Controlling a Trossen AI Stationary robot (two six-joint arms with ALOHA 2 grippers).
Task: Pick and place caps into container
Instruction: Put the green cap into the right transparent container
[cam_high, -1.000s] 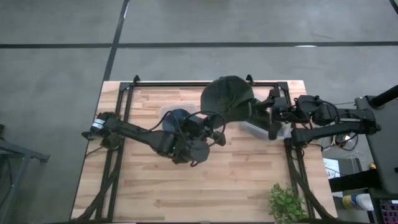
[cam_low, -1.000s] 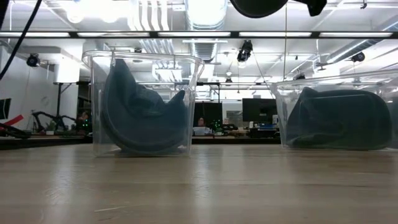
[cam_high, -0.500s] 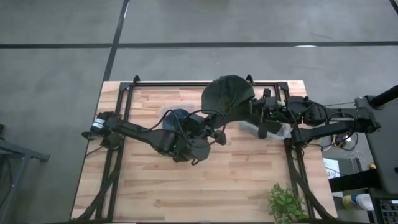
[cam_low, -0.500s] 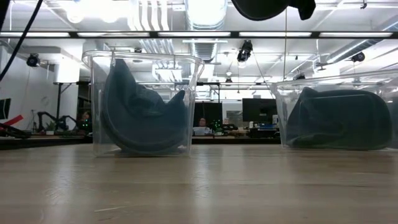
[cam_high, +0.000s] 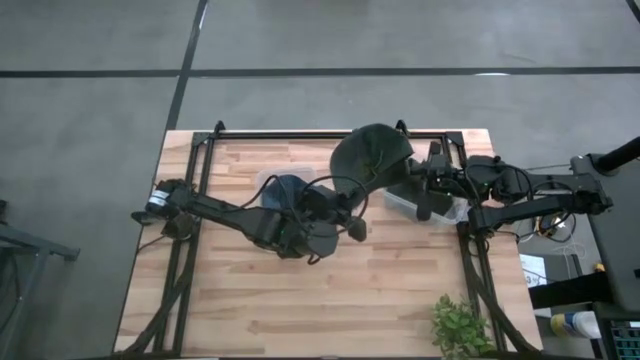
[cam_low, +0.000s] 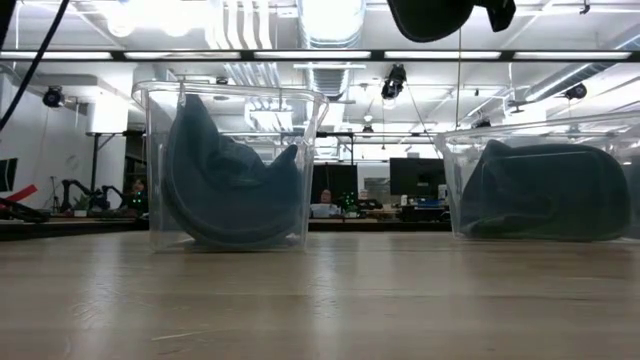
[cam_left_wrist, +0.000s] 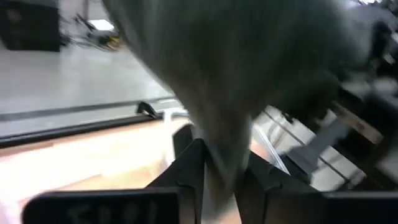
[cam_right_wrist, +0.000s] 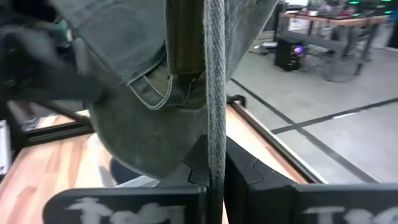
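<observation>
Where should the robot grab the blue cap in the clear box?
Probably the raised edge of the blue cap, coming straight down from above. It stands on edge inside the clear box, whose walls block the sides; only the open top gives a way in.

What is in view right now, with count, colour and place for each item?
Olive cap: one, dark olive-green, held in the air above the table's far middle.
Blue cap: one, slate-blue, inside the left clear container.
Dark cap: one, inside the right clear container.
Table: one, light wood.
Plant: one, green, near right corner.
Left gripper: around the olive cap's fabric.
Right gripper: shut on the olive cap.
</observation>
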